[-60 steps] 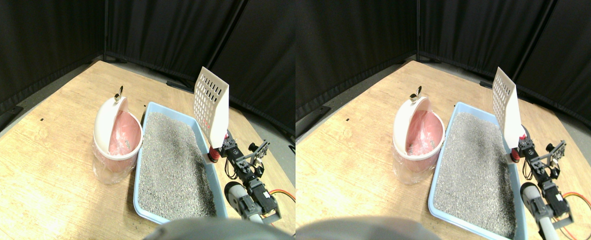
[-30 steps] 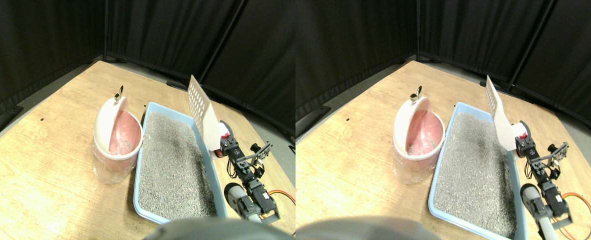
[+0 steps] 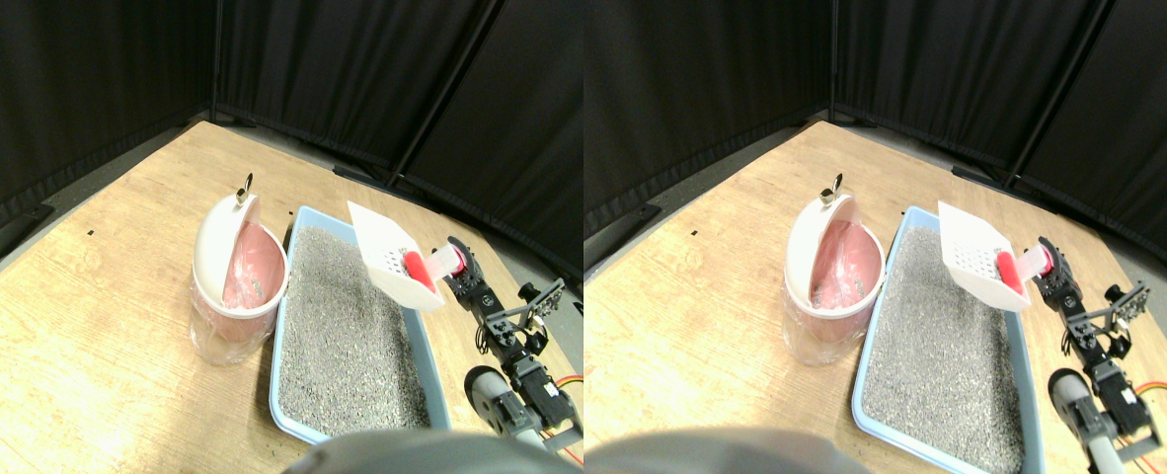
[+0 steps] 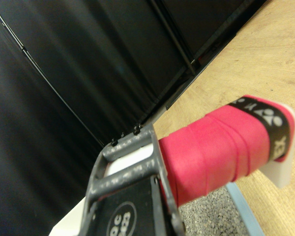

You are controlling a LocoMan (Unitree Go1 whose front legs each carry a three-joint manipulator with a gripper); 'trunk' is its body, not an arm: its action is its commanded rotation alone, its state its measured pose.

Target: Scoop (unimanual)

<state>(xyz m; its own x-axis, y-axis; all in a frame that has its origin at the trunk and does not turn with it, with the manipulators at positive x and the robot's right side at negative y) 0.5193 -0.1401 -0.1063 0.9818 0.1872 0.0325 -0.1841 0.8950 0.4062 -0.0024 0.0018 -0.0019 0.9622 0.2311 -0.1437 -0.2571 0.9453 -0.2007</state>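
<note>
The scoop (image 3: 383,254) is swinging down fast: a second ago it was standing nearly upright by the tray's 3 o'clock rim, half a second ago it was tipping over, and now it's lying almost flat, hovering over the far end of the tray (image 3: 437,373) with its open mouth pointing toward 10 o'clock. The whole picture has also shifted a bit, so the camera is moving too. To me that reads as the robot lining up for a dig, with nothing scooped yet.

The pincer (image 3: 459,269) is gripping the scoop by its red wrapped handle (image 4: 217,153), and in the wrist view the dark jaw frame is sitting snug against that wrap. How tight the jaws are closing isn't something the frames show.

Materials: the scoop is hard white plastic with a slotted grid floor, so fine stuff should be sifting through. The tray is a pale blue rectangle filled with grey gritty litter (image 3: 342,326), looking loose and fairly level. At its 9 o'clock a pink bin (image 3: 236,286) with a white swing lid is sitting just beside it on the wooden counter (image 3: 70,326).
</note>
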